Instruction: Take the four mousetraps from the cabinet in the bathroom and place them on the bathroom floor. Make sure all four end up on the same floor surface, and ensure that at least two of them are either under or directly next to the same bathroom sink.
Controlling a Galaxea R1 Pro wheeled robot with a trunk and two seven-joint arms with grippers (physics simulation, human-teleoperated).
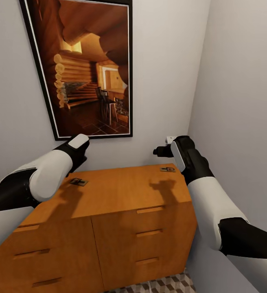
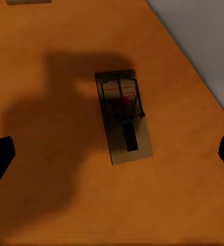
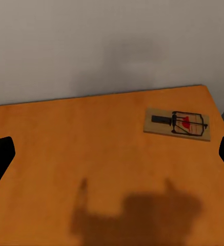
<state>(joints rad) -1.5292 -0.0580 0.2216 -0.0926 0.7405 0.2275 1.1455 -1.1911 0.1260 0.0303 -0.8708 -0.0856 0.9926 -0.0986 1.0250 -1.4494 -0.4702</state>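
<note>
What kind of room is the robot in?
Probably a small corner inside a home; which room isn't clear. There is a wooden cabinet with drawers, a big framed picture of a log cabin on the wall, and patterned floor tiles.

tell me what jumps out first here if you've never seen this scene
The big framed log-cabin picture on the wall, above the orange-brown cabinet. On the cabinet's top lie at least three mousetraps, one by the left arm, one near the right back corner, with both arms raised over them.

Head camera angled down over cabinet, wrist cameras close above its top
</note>
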